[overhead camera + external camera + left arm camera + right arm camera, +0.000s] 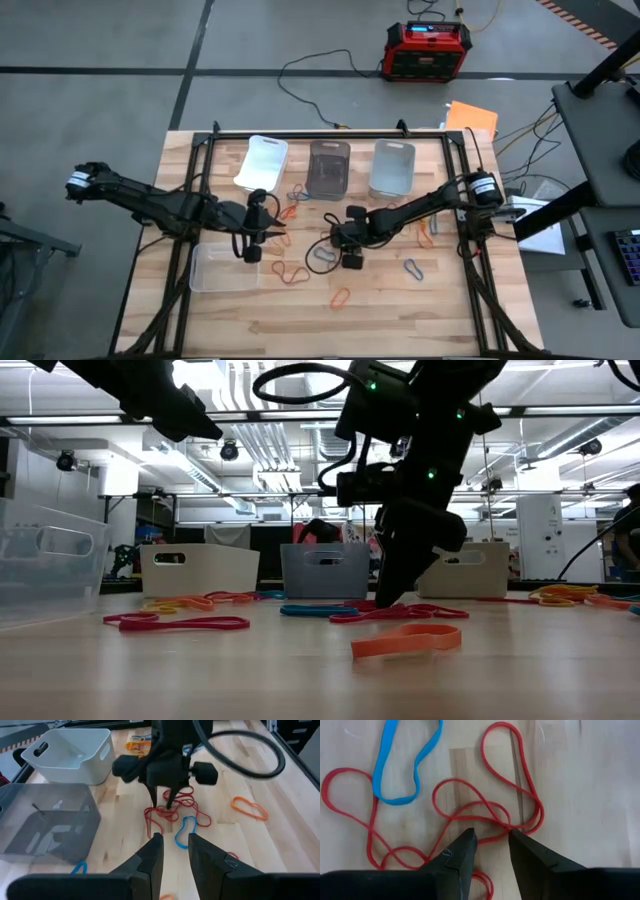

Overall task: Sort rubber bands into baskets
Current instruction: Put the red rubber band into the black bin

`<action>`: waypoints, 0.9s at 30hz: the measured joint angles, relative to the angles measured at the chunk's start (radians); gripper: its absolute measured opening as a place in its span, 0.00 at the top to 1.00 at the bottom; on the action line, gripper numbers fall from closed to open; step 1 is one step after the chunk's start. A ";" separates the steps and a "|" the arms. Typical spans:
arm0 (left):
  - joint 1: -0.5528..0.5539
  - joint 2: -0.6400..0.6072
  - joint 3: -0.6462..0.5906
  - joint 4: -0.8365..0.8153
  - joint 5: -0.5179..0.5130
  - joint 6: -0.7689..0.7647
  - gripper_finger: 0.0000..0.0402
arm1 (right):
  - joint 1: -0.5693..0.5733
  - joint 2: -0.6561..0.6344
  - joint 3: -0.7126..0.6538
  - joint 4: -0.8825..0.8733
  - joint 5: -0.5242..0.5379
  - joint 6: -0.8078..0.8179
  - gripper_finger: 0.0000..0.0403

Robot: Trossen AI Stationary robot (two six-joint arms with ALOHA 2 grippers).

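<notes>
Blue rubber band (402,762) beside tangled red rubber bands (485,815) under right fingers (490,851).

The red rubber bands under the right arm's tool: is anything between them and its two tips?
Nothing: in the right wrist view, the right tool is down over the tangled red rubber bands, with a red strand crossing the gap between its tips.

No lettering I can make out anywhere right now: the red-and-black box (426,51) on the floor shows a lit screen, but whatever's on it is far too small to read.
</notes>
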 joint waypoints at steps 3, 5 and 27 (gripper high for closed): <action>0.001 0.000 0.000 -0.001 0.000 0.004 0.81 | 0.000 0.004 0.000 0.002 0.000 -0.001 0.79; 0.001 0.000 -0.002 0.000 0.000 0.004 0.81 | 0.000 0.005 -0.001 0.004 0.000 -0.009 0.84; 0.001 0.012 -0.013 0.038 -0.041 -0.028 0.81 | 0.011 -0.070 0.005 -0.008 0.006 -0.090 0.98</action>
